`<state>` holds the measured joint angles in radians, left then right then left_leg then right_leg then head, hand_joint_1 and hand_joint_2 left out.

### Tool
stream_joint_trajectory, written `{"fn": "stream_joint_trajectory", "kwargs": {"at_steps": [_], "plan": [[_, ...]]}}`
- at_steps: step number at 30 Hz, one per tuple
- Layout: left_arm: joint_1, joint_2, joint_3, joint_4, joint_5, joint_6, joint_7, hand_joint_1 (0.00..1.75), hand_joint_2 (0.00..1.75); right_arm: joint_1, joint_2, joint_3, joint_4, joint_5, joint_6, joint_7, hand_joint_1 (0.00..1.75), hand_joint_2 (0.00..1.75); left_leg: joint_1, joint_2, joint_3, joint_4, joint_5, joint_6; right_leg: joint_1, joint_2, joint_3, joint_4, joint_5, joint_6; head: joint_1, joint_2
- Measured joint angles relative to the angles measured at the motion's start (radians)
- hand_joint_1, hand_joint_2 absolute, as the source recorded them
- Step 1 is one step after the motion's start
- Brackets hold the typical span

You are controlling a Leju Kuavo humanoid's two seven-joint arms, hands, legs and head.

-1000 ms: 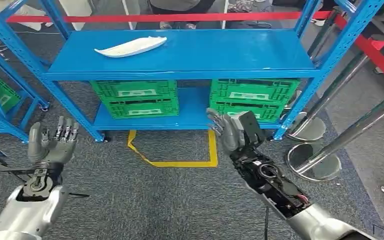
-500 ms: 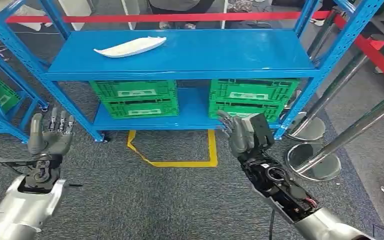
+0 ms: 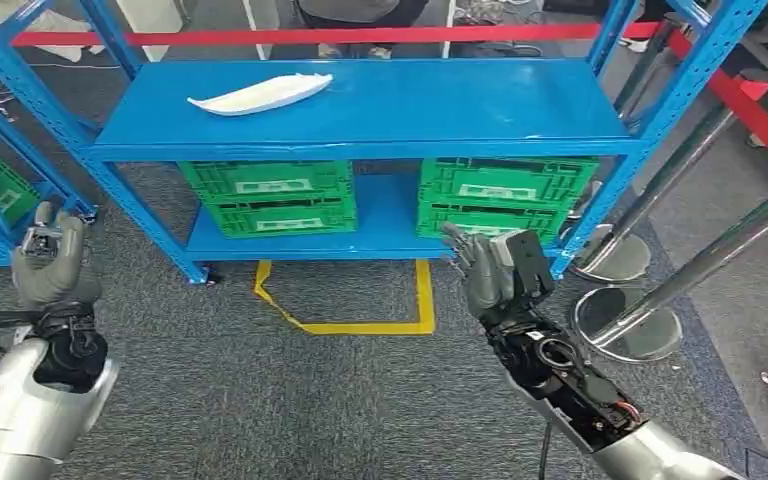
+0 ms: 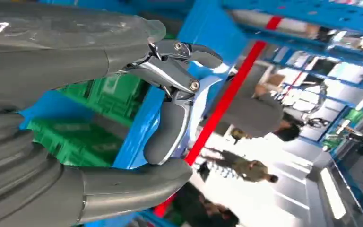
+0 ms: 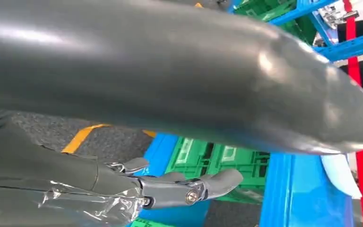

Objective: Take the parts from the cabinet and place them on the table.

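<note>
The left hand (image 3: 48, 262) has curled its fingers in over the last second: a moment ago they stood spread and upright, and now they are folded toward the palm with nothing inside them. It has also slid outward, toward the left end of the rack. The left wrist view agrees, with the fingers (image 4: 170, 80) bent down toward the thumb and only air between them. The right hand (image 3: 495, 268) has drifted a little to the right and sits low in front of the bottom shelf, its fingers extended and apart, holding nothing.

The white part (image 3: 260, 94) lies where it lay before, on the top shelf (image 3: 410, 105) near its back left corner, well apart from both hands. Green crates (image 3: 268, 196) stand on the lower shelf beneath it (untouched, as far as these views show).

Neither hand has moved nearer the part, so the pickup looks not yet begun; the closing left hand reads as a change of pose rather than a grasp, and a further move of the left hand out to the left is likely what comes next
</note>
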<state>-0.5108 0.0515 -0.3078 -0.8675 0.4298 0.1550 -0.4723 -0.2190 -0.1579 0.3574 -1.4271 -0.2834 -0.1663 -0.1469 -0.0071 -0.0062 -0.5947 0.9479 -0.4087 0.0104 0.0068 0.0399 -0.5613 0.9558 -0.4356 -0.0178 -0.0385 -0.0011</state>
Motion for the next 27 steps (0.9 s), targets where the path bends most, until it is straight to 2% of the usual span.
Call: {"fn": "stream_joint_trajectory", "kwargs": {"at_steps": [4, 23, 27], "plan": [[0.03, 0.008, 0.006, -0.07, -0.115, 0.069, -0.007, 0.0, 1.75, 0.001, 0.0, 0.0, 0.0, 0.0, 0.006, -0.002, 0.0, 0.0, 0.0, 0.0, 0.0, 0.0, 0.0, 0.0, 0.0, 0.0, 0.0, 0.0, 0.0, 0.0, 0.0, 0.0], [0.126, 0.024, 0.031, -0.293, -0.31, 0.197, -0.008, 0.0, 1.75, 0.004, 0.0, 0.0, -0.008, -0.004, 0.032, 0.0, 0.0, 0.0, 0.0, 0.0, 0.0, 0.0, 0.0, 0.0, 0.0, 0.0, 0.0, 0.0, 0.0, 0.0, 0.0, 0.0], [0.141, 0.023, 0.031, -0.33, -0.321, 0.203, -0.008, 0.0, 1.75, 0.004, -0.002, 0.001, -0.013, -0.01, 0.036, 0.013, 0.0, 0.0, 0.0, 0.0, 0.0, 0.0, 0.0, 0.0, 0.0, -0.001, 0.0, 0.0, 0.0, 0.0, 0.0, 0.0]]}}
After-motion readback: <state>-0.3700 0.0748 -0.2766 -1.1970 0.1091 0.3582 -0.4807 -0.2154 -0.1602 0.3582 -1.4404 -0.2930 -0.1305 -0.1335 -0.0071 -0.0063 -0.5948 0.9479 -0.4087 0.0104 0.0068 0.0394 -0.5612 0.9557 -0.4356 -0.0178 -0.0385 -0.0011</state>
